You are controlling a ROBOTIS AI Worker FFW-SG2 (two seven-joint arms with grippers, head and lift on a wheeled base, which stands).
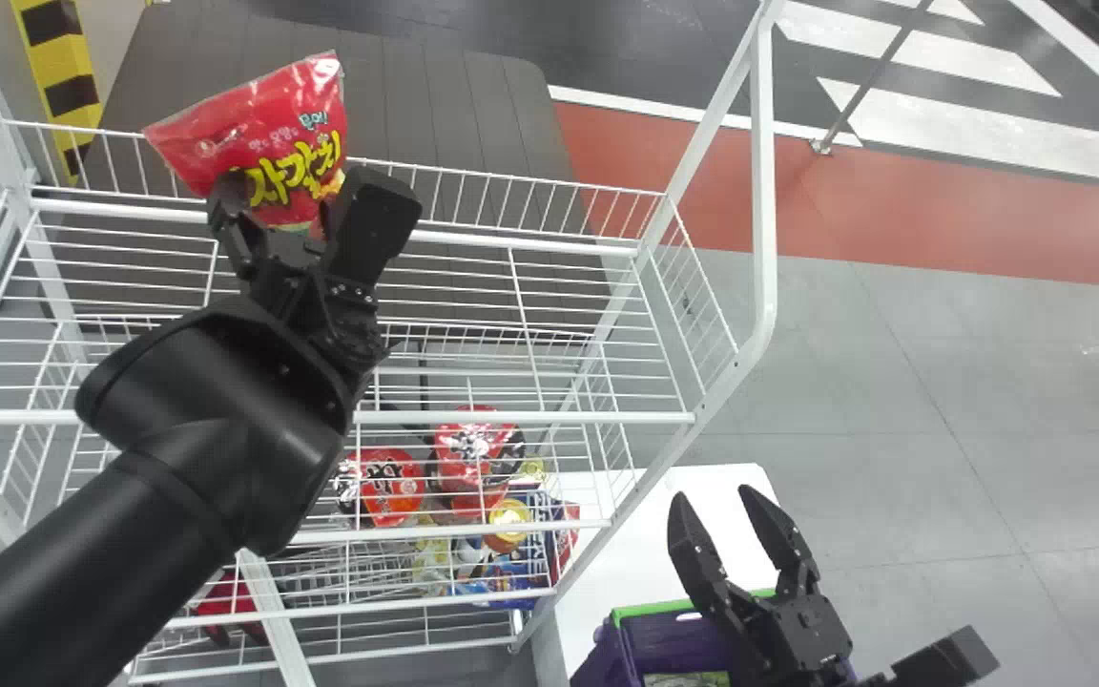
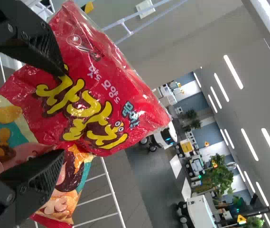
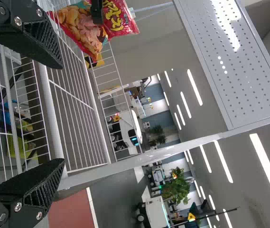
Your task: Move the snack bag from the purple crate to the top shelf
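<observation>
Because soft film gives little to hold, my flat black left fingers (image 2: 35, 45) are pressed in from both sides on the lower part of the shiny red plastic snack bag (image 1: 263, 124). Part-way apart, the bag's bulk bunched between them. Grip near one end leaves the rest sticking out past the tips, fine for setting it down ahead of me.

Bag is up at the top shelf (image 1: 511, 417), a white wire-basket tier, toward its back fence (image 1: 511, 189). Can't fix the exact gap to the wires. Held high, I'd guess, so it clears the rails.

Further down, red snack packs (image 1: 478, 458) lie on a lower tier, seen through the mesh. Matte black right fingers (image 1: 693, 549) are spread wide with nothing between, parked near the purple crate with a green rim (image 1: 678, 639) at the white counter (image 1: 721, 477).

Carry looks done; closing my grip on the bag, then release, is what's left. Next: close on the bag, centre over the shelf floor, lower, then open. Main risk is letting go too far back and tipping it over the fence, or catching loose film on a wire.
</observation>
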